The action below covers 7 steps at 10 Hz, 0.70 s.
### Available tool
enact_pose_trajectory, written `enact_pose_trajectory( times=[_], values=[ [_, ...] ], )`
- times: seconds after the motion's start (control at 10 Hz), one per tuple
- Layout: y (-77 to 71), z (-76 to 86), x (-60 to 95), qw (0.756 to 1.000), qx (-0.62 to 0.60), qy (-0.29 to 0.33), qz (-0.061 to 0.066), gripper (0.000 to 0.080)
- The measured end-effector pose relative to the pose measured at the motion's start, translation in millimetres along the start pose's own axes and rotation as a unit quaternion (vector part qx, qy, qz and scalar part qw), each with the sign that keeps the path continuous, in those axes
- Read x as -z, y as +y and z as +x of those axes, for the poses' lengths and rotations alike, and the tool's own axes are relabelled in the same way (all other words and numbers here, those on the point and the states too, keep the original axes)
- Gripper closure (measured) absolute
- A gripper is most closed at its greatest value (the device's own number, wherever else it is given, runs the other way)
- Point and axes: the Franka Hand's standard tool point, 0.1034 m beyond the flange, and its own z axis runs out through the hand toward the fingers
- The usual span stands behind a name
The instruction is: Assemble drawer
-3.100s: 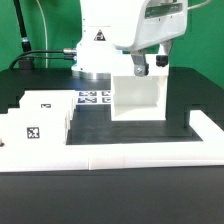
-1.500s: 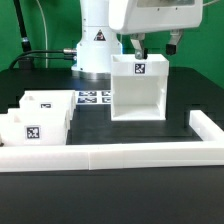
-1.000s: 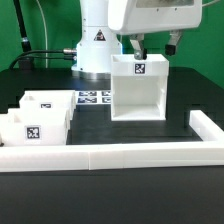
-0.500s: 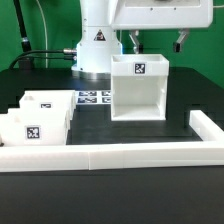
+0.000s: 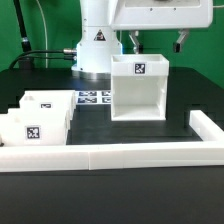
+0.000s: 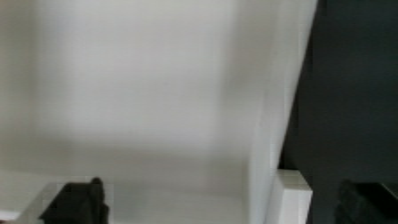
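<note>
The drawer's large white housing [image 5: 138, 92] stands upright on the black table, its open front toward the camera and a square tag on its top edge. It fills most of the wrist view [image 6: 143, 100]. My gripper [image 5: 157, 42] hangs just above and behind the housing's top, open and empty, with the jaws spread wide. One finger [image 5: 134, 42] shows above the housing's middle and the other [image 5: 181, 42] out past its right side. In the wrist view both dark fingertips [image 6: 75, 200] show on either side of the gripper [image 6: 224, 205]. Two small tagged trays [image 5: 45, 108] [image 5: 30, 132] sit at the exterior view's left.
The marker board [image 5: 95, 99] lies flat between the trays and the housing. The low white L-shaped border wall [image 5: 110, 153] runs along the front and turns back at the exterior view's right [image 5: 208, 128]. The robot base [image 5: 97, 40] stands behind.
Earlier the gripper lifted off the housing, which now shows its whole top. In the last second the jaws stayed wide open. Nothing has moved in the last half second.
</note>
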Motion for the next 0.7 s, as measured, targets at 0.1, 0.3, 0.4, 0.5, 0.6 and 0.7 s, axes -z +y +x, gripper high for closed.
enact_pose_trajectory(
  times=[0.1, 0.3, 0.4, 0.5, 0.6, 0.7],
  values=[
    [-2.5, -4.0, -4.6, 1.000, -0.022, 0.004, 0.008, 0.0150],
    [-10.6, -19.0, -17.4, 0.998, -0.053, 0.003, 0.023, 0.0150],
    [-12.6, -22.9, -22.2, 0.998, -0.063, 0.001, 0.028, 0.0150],
    [-13.3, -25.0, -26.2, 0.997, -0.069, -0.004, 0.030, 0.0150],
    [-13.8, -24.6, -27.5, 0.997, -0.070, -0.006, 0.030, 0.0150],
    [-14.0, -24.3, -27.7, 0.997, -0.070, -0.006, 0.030, 0.0150]
  ],
)
